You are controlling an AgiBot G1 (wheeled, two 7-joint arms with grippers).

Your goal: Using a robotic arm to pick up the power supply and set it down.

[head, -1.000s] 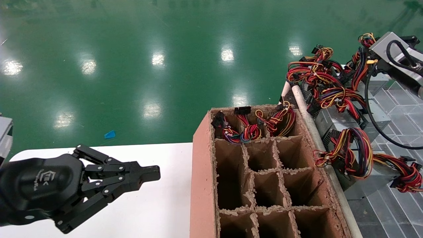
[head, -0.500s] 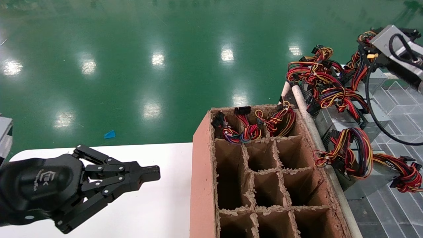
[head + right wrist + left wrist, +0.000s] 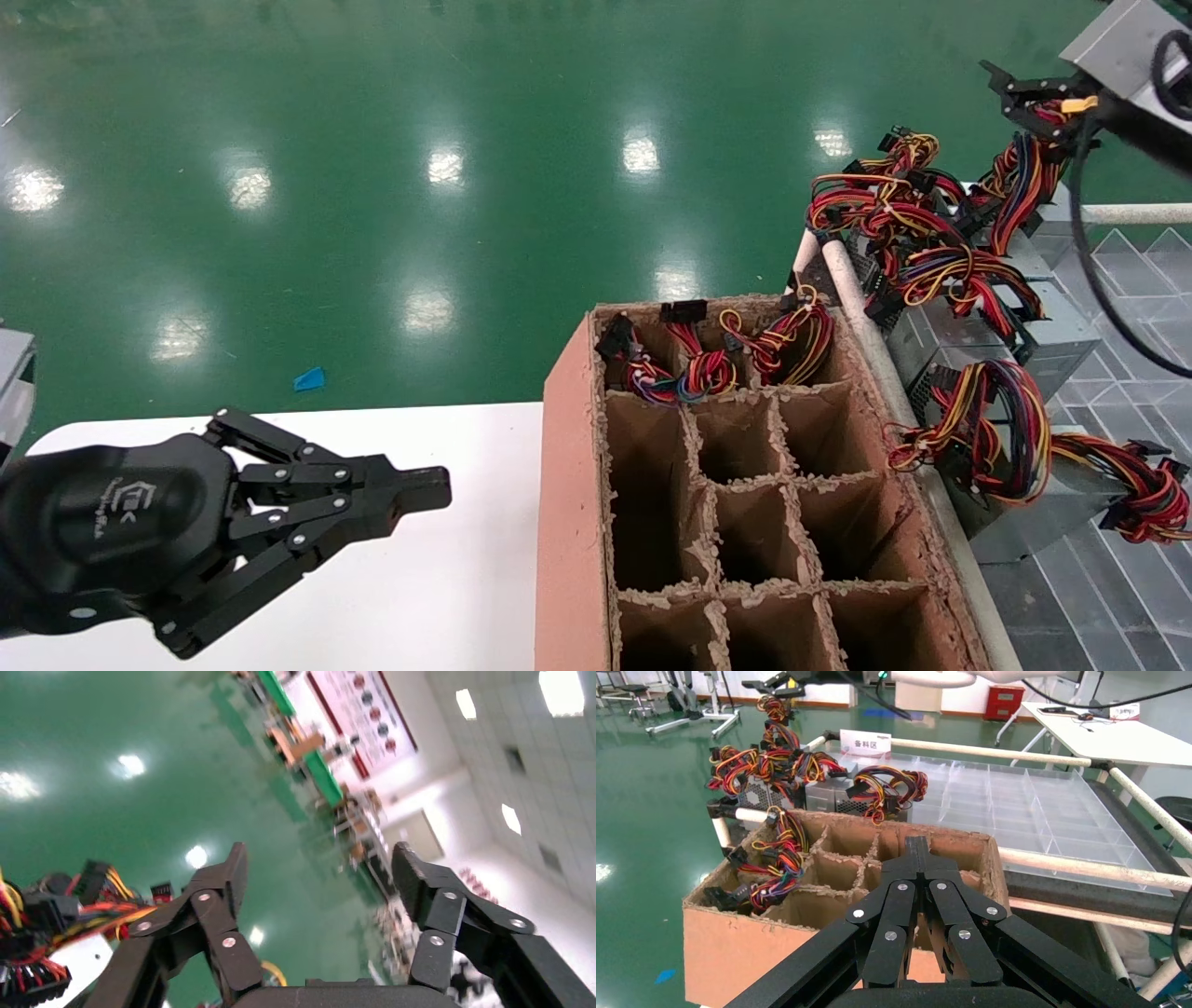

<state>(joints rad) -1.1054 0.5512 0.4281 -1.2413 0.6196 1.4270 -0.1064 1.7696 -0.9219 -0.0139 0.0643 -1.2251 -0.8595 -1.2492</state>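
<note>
Several power supplies lie on the rack at the right; the nearest-to-arm power supply (image 3: 1069,335) (image 3: 824,797) is a grey metal box under tangled red, yellow and orange wires (image 3: 931,247). High above the rack's far end, my right gripper (image 3: 1010,93) (image 3: 321,857) hangs open with nothing between its fingers. A wire bundle (image 3: 42,931) rises close beside one finger. Low at the left, over the white table (image 3: 447,596), my left gripper (image 3: 438,485) (image 3: 918,843) is parked and shut, holding nothing.
A brown cardboard divider box (image 3: 568,485) (image 3: 772,945) stands between table and rack; its far cells hold wire bundles (image 3: 717,359). A white pipe rail (image 3: 857,308) edges the rack's clear divided tray (image 3: 1117,578). Another power supply (image 3: 1034,527) lies nearer. Green floor lies beyond.
My right arm has lifted up and away from the power supplies, toward the upper right corner of the head view. The left arm and the boxes have not moved.
</note>
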